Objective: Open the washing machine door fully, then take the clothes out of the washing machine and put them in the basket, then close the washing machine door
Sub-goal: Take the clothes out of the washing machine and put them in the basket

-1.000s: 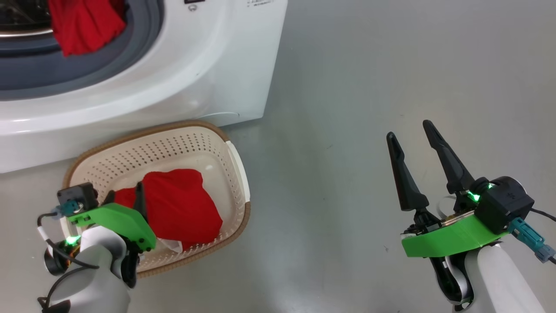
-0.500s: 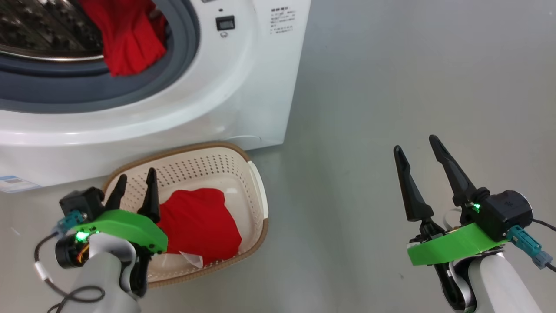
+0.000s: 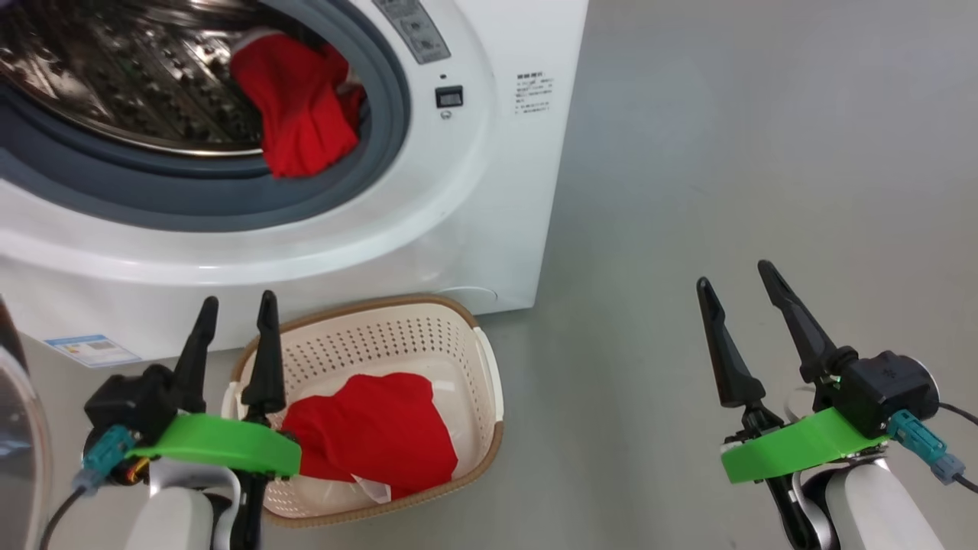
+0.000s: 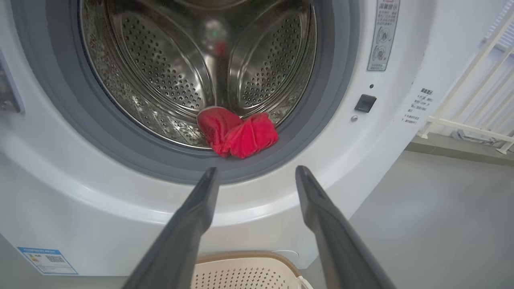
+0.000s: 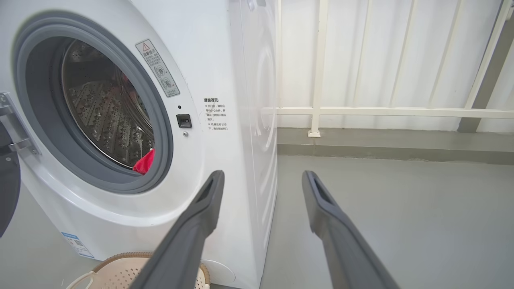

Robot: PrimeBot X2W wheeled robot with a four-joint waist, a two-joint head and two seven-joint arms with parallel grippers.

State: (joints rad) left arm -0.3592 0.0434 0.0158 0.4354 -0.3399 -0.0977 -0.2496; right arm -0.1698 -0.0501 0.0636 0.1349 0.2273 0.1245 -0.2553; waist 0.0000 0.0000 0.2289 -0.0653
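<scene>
The washing machine (image 3: pixel 474 198) stands open, its steel drum (image 4: pixel 168 68) bare except for one of the red clothes (image 3: pixel 302 114) lying at the gasket's lower right. Another red garment (image 3: pixel 374 431) with white trim lies in the cream basket (image 3: pixel 489 382) on the floor before the machine. My left gripper (image 3: pixel 238 299) is open and holds nothing, just left of the basket, pointing at the drum's garment (image 4: pixel 237 134). Off to the right over the floor, my right gripper (image 3: pixel 733 275) is open too. The washing machine door (image 5: pixel 8 188) is swung out at the left on its hinge (image 5: pixel 16 128).
A blue sticker (image 3: pixel 92 350) marks the machine's lower front. Grey floor (image 3: pixel 726 153) spreads to the machine's right. A white railing (image 5: pixel 317 108) runs behind the machine along the far wall.
The head camera has tilted up, bringing more of the drum into view. My left gripper has lifted out of the basket, leaving the red garment there. The right gripper stays open.
</scene>
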